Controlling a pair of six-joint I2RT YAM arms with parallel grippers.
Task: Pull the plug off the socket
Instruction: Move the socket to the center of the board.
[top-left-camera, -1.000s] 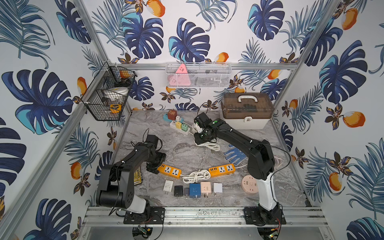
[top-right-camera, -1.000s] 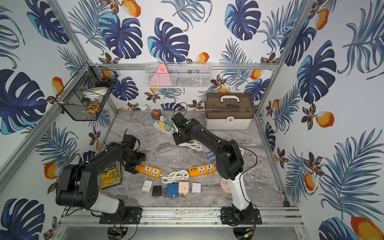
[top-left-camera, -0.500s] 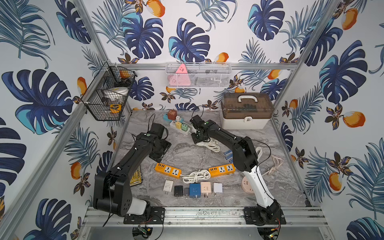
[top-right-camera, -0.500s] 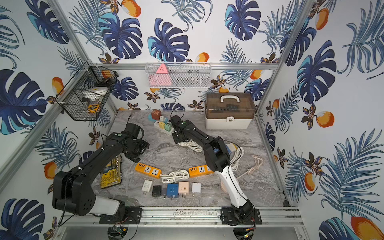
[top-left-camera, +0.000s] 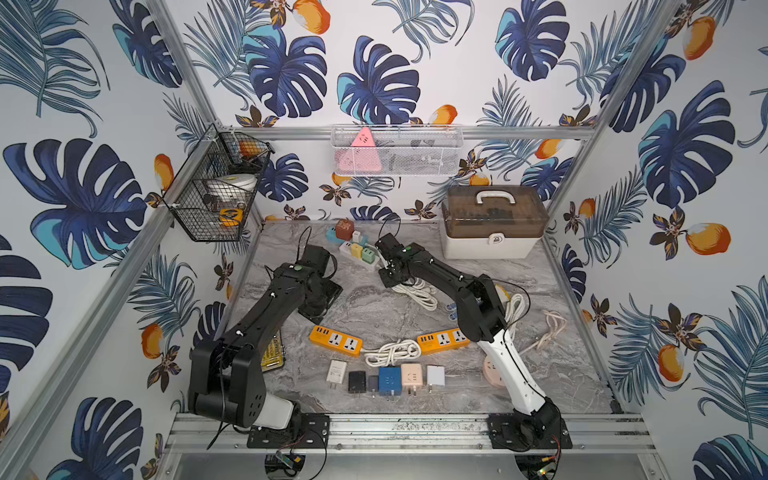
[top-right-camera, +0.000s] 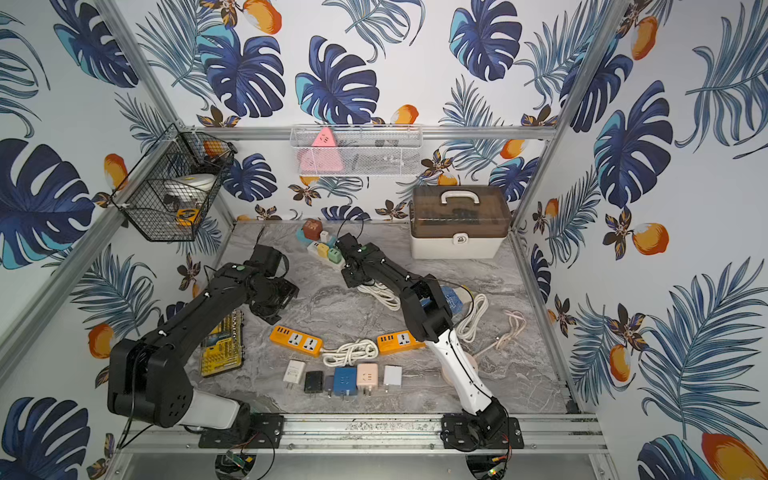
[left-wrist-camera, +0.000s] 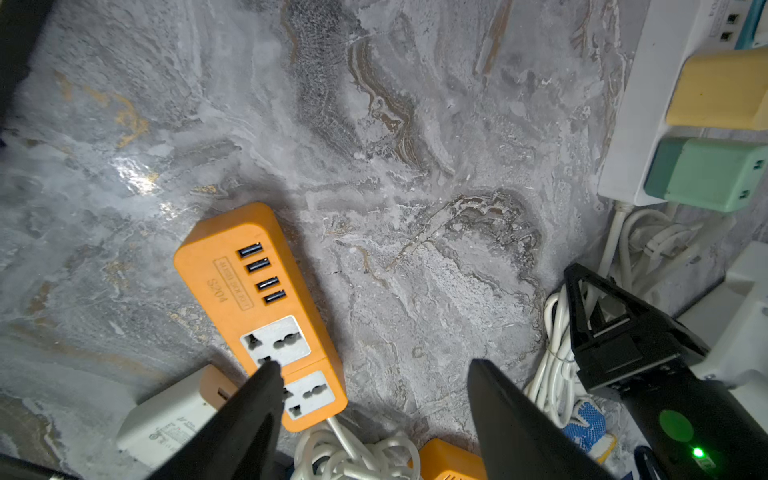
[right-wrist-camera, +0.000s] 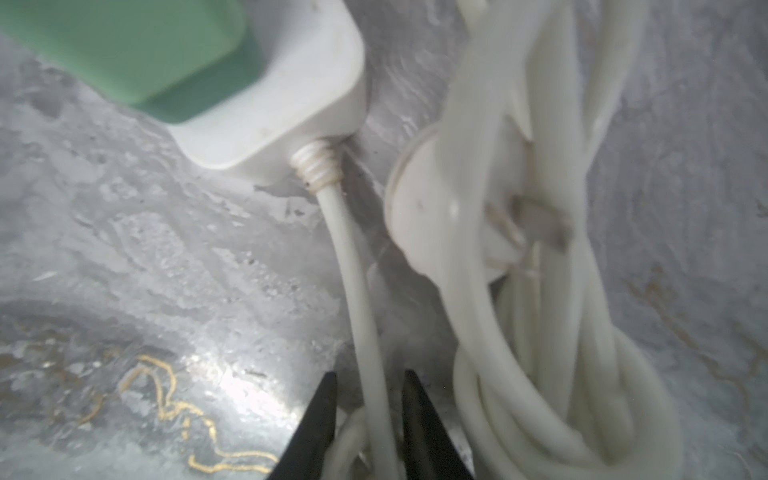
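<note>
In a top view, green plug (top-left-camera: 368, 254) stands in white socket strip (left-wrist-camera: 631, 137) at upper middle of frame, just up-left of right claw (top-left-camera: 390, 277), whose tips sit nearly together astride strip's cord (right-wrist-camera: 349, 257), can't tell if pinching; left claw (left-wrist-camera: 372, 365), tips wide apart, is farther off, lower left.

You can read just one marking, on the orange strip (left-wrist-camera: 259, 316) beside its USB ports (left-wrist-camera: 262, 273): large characters that look like "S20A", while the boxed line next to them and the white charger's (left-wrist-camera: 166, 419) small print stay illegible.
</note>
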